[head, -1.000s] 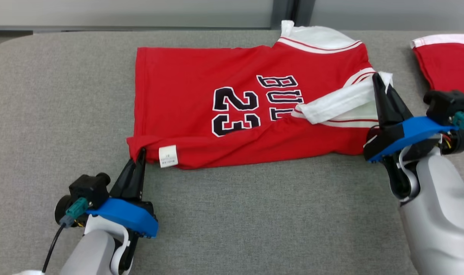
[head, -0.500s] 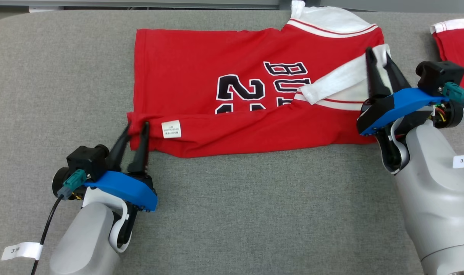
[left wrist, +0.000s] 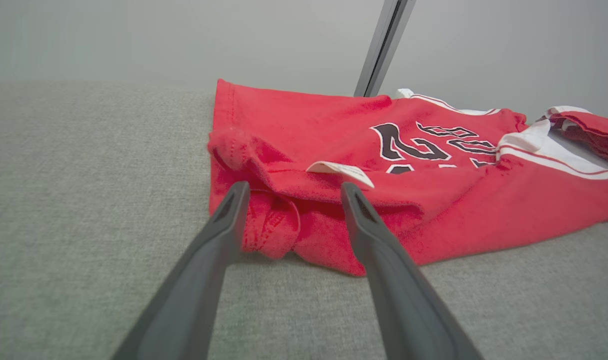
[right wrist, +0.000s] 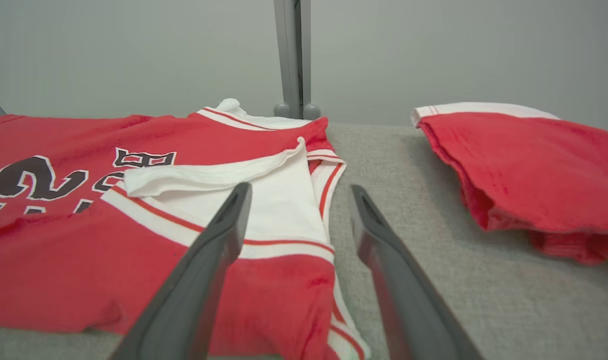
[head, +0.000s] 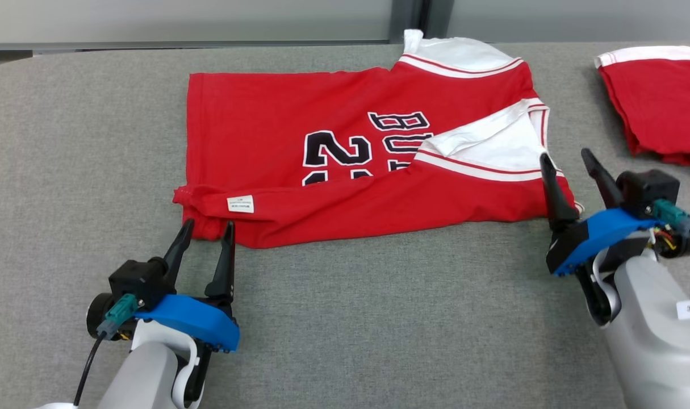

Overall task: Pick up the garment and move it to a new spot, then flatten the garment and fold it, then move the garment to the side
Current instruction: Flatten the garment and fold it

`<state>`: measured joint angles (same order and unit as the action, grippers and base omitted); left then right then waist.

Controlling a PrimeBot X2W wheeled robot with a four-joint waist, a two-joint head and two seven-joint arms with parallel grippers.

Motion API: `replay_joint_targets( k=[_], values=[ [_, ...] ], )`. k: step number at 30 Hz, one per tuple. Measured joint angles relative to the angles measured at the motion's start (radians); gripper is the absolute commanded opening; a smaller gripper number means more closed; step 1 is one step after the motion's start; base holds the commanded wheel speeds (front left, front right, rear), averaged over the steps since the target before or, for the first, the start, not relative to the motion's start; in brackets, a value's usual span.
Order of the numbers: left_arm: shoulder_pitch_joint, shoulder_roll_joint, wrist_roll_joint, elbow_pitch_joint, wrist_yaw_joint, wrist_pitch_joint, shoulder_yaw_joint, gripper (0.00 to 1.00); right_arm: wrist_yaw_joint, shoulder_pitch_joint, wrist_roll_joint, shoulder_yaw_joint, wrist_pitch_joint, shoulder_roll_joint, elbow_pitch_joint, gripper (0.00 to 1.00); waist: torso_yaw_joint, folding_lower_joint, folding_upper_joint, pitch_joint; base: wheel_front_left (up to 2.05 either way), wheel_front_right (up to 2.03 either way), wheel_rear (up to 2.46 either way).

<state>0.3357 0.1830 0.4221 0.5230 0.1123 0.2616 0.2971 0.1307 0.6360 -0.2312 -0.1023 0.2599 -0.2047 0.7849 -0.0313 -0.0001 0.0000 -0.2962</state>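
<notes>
The garment (head: 299,130) is a red jersey with white trim and black "23" lettering, lying on the grey table with its near long edge folded over onto the front. My left gripper (head: 207,228) stands open just short of the jersey's near left corner (left wrist: 263,220), holding nothing. At the jersey's near right corner my right gripper (head: 566,159) is open too, its left finger (right wrist: 218,240) over the cloth (right wrist: 263,210) and the other over bare table. A white label (head: 240,204) lies on the folded edge.
A second red garment with a white band (head: 657,96) lies folded at the far right of the table (head: 379,318), also visible in the right wrist view (right wrist: 529,160). A grey wall and a vertical post (right wrist: 291,55) stand behind the table.
Both grippers have opened and let go of the jersey's near edge, and the right one has drawn back toward me. The folded edge now rests on the jersey. The head camera has shifted.
</notes>
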Motion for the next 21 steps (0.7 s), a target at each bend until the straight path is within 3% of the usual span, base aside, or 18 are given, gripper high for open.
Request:
replay_joint_targets(
  k=[10, 21],
  values=[
    [-0.007, 0.004, -0.047, 0.043, -0.024, 0.000, -0.031, 1.00, 0.000, -0.050, 0.019, 0.002, 0.000, 0.011, 0.021, 1.00, 0.014, 0.0000, 0.0000, -0.011, 0.00, 0.00, 0.00],
    [0.034, -0.001, -0.060, 0.155, -0.011, 0.000, -0.038, 1.00, 0.000, -0.043, 0.063, 0.012, -0.004, 0.029, 0.102, 1.00, 0.010, 0.0000, 0.0000, -0.026, 0.00, 0.00, 0.00]
  ],
)
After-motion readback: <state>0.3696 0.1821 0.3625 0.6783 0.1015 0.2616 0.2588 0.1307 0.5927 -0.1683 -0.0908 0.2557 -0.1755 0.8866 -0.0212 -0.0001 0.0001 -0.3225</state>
